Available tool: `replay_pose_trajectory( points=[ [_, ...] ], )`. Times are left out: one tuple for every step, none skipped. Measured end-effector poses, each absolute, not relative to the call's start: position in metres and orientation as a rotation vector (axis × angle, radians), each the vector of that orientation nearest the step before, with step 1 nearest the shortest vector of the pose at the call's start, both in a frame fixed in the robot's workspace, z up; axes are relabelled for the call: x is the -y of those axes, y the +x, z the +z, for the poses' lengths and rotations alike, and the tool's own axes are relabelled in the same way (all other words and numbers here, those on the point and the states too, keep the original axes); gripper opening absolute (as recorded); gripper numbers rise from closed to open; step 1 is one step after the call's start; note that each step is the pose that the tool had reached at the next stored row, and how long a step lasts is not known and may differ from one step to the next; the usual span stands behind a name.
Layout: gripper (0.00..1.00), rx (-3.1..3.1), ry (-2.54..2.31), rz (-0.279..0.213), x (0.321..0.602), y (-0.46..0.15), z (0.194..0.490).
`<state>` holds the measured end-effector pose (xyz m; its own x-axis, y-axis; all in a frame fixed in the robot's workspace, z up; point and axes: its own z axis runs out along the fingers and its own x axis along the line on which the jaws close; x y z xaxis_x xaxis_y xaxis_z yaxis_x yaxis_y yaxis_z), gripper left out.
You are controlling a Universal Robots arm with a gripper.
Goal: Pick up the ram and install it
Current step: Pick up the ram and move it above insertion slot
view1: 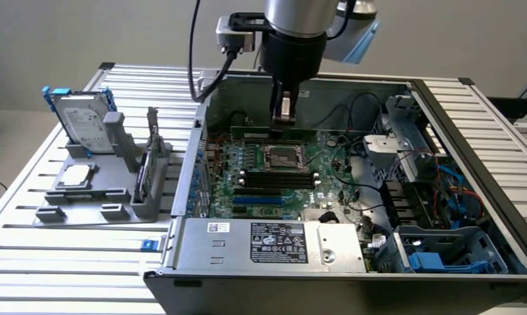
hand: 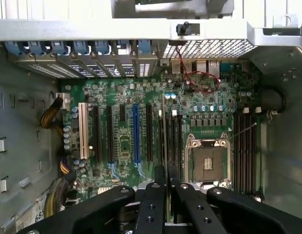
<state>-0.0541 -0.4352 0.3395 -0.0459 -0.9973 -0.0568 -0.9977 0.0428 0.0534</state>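
Observation:
The ram is a long thin green stick, held level inside the open computer case. My gripper is shut on its middle, well above the motherboard beside the processor socket. In the wrist view the ram appears edge-on as a thin line running out from between my black fingers. It lies along the black memory slots beside the socket. It does not touch a slot.
On the exterior view's left a grey fixture holds a hard drive, a square silver processor chip and an upright card. A power supply sits at the case front. Cables and drive bays crowd the exterior view's right.

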Motion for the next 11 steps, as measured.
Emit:
replay_pose_trajectory(
  points=[
    [0.14, -2.269, -2.163, 0.122, 0.435, -0.053, 0.338],
    [0.14, -2.272, -2.161, 0.122, 0.434, -0.052, 0.336],
    [0.14, -2.273, -2.160, 0.122, 0.433, -0.052, 0.334],
    [0.14, -2.273, -2.159, 0.123, 0.430, -0.051, 0.332],
    [0.14, -2.273, -2.160, 0.123, 0.427, -0.051, 0.330],
    [0.14, -2.273, -2.160, 0.123, 0.424, -0.050, 0.328],
    [0.14, -2.273, -2.160, 0.123, 0.422, -0.050, 0.327],
    [0.14, -2.273, -2.159, 0.123, 0.421, -0.049, 0.325],
    [0.14, -2.274, -2.158, 0.123, 0.420, -0.048, 0.324],
    [0.14, -2.275, -2.157, 0.123, 0.419, -0.047, 0.323],
    [0.14, -2.276, -2.155, 0.123, 0.418, -0.046, 0.321]
  ],
)
